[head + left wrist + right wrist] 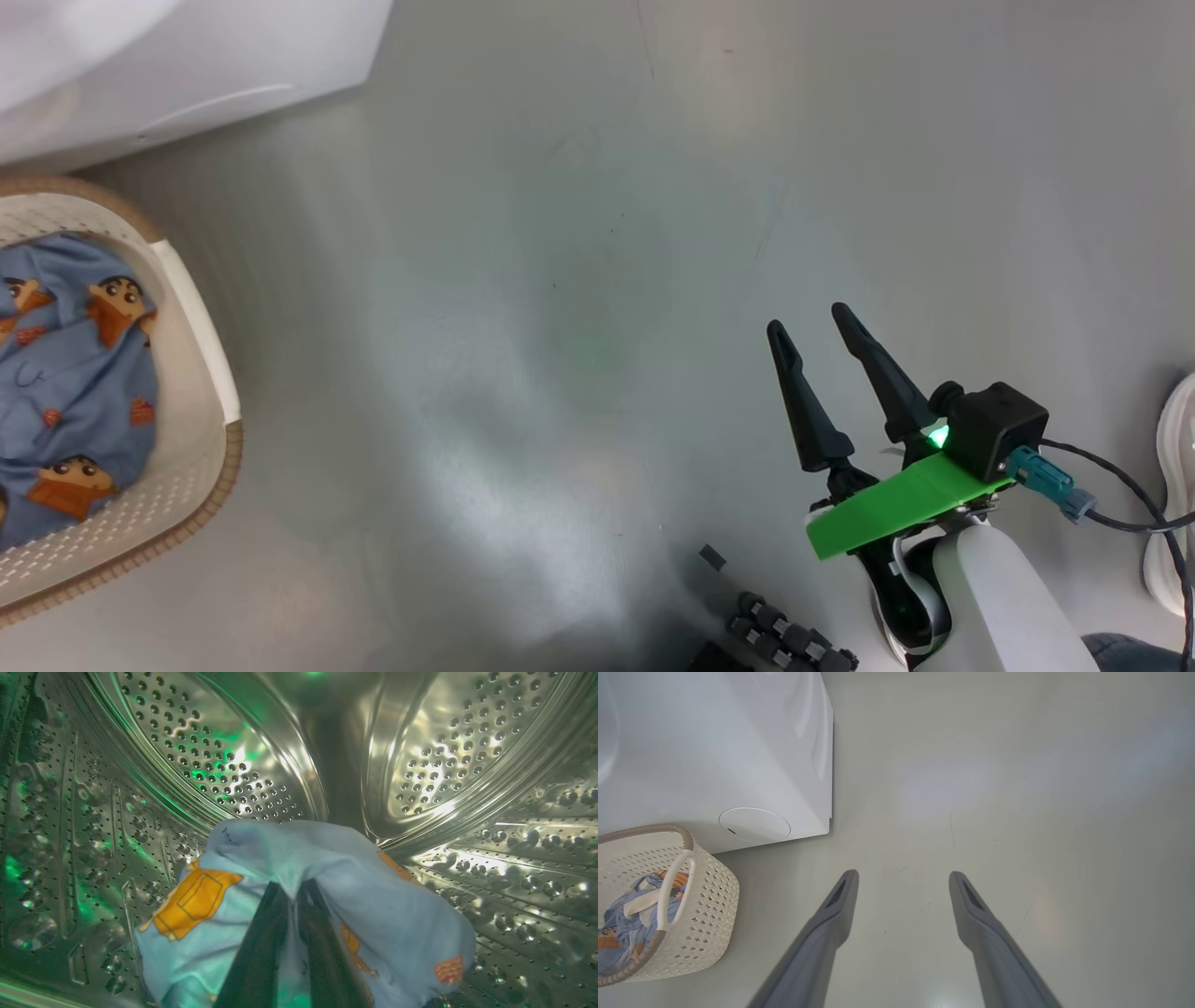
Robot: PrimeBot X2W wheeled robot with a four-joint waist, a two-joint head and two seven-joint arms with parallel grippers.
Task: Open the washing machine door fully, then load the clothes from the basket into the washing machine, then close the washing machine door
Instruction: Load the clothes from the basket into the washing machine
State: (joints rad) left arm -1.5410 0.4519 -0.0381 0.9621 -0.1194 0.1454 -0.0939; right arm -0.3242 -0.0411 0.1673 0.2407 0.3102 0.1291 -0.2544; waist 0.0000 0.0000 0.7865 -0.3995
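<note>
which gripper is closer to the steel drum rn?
Left. The left gripper is inside the drum, shut on a blue garment. The right gripper hangs open over the floor, outside the washing machine.

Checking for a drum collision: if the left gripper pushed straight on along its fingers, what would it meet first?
The blue printed cloth that the left gripper pinches comes first; behind it, likely the back wall of the steel drum, though depth is unclear.
</note>
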